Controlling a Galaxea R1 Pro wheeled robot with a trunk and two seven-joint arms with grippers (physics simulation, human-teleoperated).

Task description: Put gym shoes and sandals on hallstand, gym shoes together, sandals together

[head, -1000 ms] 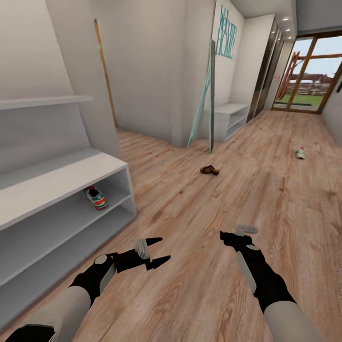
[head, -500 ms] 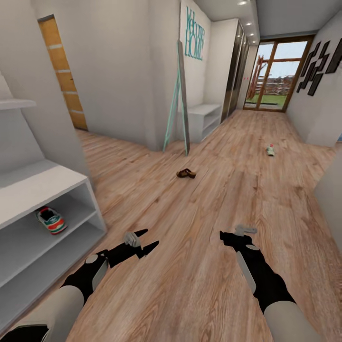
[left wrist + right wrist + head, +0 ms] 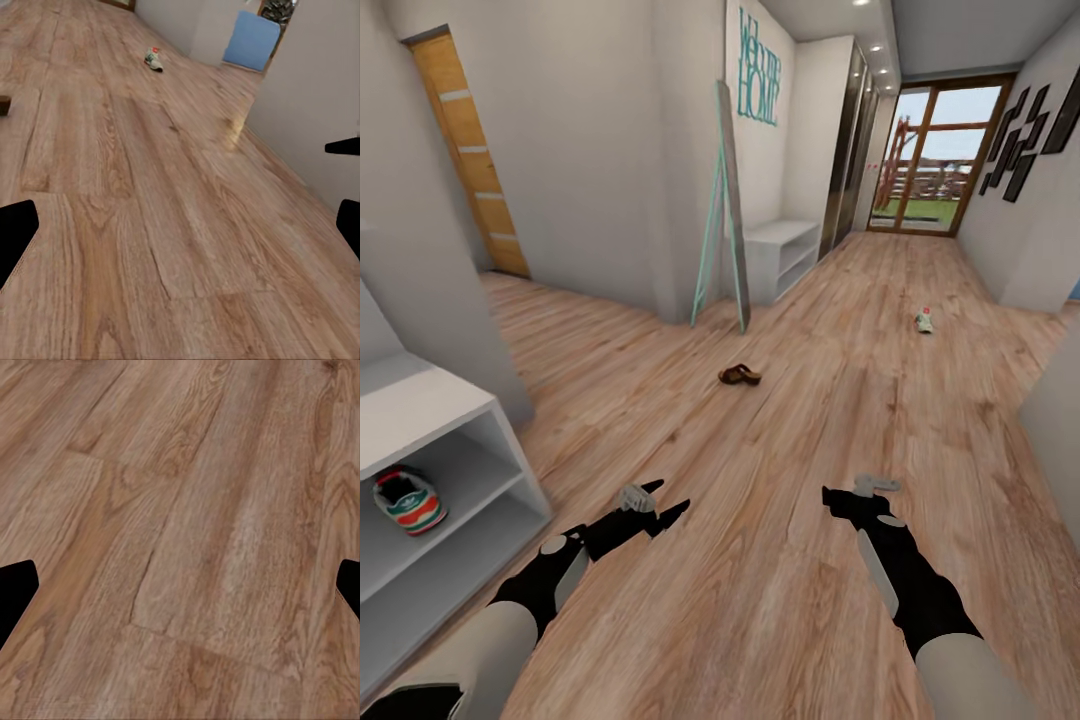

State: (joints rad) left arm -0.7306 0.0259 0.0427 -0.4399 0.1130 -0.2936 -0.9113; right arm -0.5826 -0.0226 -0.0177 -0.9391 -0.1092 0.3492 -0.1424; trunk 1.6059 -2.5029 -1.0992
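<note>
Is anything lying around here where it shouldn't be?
Yes. A brown sandal lies alone mid-corridor on the wood floor, and a gym shoe sits farther down toward the glass door. Its likely mate is already on the rack's shelf.

Surface: corridor floor (image 3: pixel 187 525), light brown wood-grain planks running diagonally.
Right gripper (image 3: pixel 180 589): dark fingertips (image 3: pixel 16 592) at opposite edges, apparently spread wide, nothing between.

corridor floor (image 3: pixel 780 480): wood-grain planks, light brown, satin sheen, faint glare patch near the wall in left wrist view
hallstand (image 3: pixel 420 400): pale grey-white panels, smooth, matt
gym shoe (image 3: pixel 408 500) on hallstand shelf: white with green stripes, red-orange patch
sandal (image 3: pixel 739 375) on floor: dark brown, leather look
left gripper (image 3: pixel 660 505): black, matt
door (image 3: pixel 470 150) beyond hallstand: orange-toned wood
</note>
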